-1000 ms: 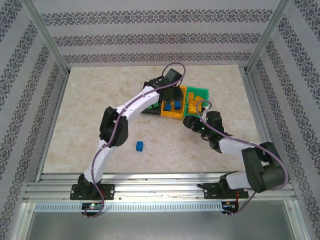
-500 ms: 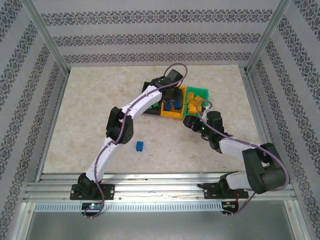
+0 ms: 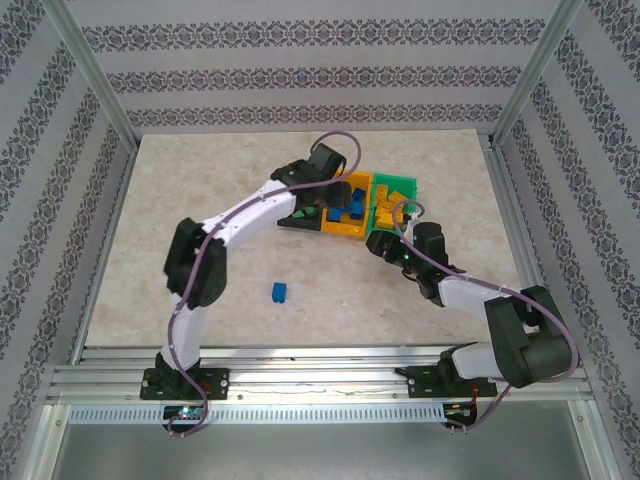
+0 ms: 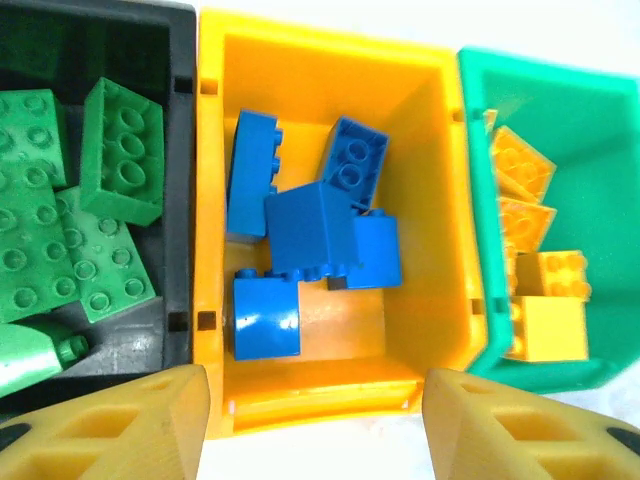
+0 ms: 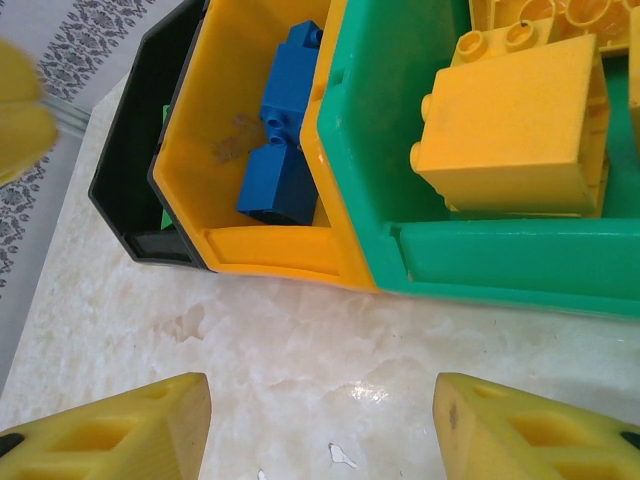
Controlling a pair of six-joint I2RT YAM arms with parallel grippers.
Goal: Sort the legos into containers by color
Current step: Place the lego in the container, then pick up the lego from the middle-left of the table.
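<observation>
Three joined containers sit mid-table: a black bin with green legos, an orange bin with several blue legos, and a green bin with yellow legos. My left gripper hovers open and empty over the orange bin's near wall. My right gripper stands open and empty over bare table, just in front of the orange bin and the green bin. One blue lego lies alone on the table, nearer the arm bases.
The marble-look tabletop is fenced by metal posts and patterned walls. The left arm arcs over the table's left middle. The right arm lies low at the right.
The left arm's elbow has swung left and its wrist has drawn back a little over the bins, with its jaws now apart. The right arm and the loose blue lego have not moved.
</observation>
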